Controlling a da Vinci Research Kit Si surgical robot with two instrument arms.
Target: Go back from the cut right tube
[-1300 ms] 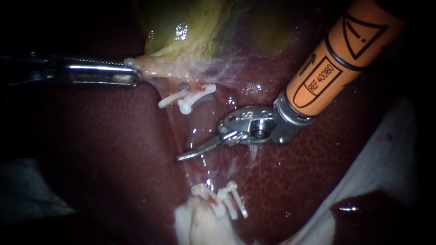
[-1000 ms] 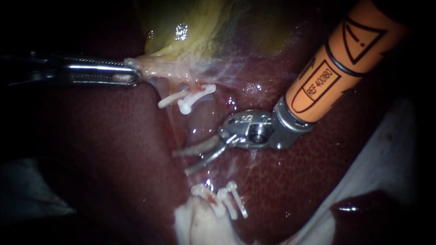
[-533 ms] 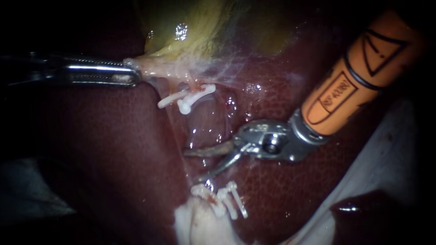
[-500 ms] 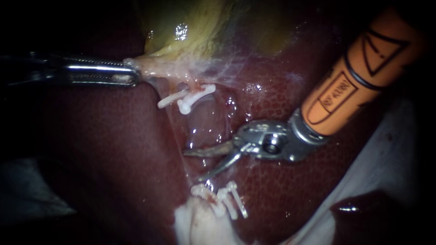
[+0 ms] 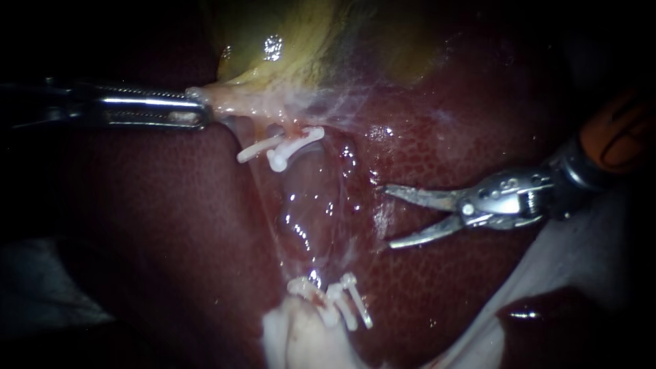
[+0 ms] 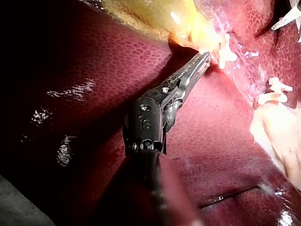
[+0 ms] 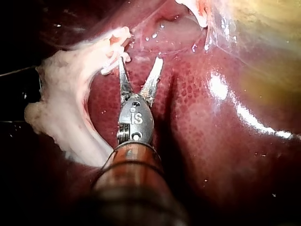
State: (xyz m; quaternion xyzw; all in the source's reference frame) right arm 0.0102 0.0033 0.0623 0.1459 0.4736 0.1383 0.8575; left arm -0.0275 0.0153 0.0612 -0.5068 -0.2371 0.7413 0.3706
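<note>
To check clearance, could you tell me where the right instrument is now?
In the endoscope view the right instrument lies over the liver, clear to the right of the gap between the clips.

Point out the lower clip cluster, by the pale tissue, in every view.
Endoscope view: lower clips at bottom centre, on the pale tissue.
Left wrist view: clips beside the left instrument, at that tissue's edge.
Right wrist view: clips beside the right instrument's tip.
Shared landmark: the pale tissue.

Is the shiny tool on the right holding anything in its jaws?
No: the jaws of the right instrument stand apart, and only the liver shows in the gap between them.
</note>
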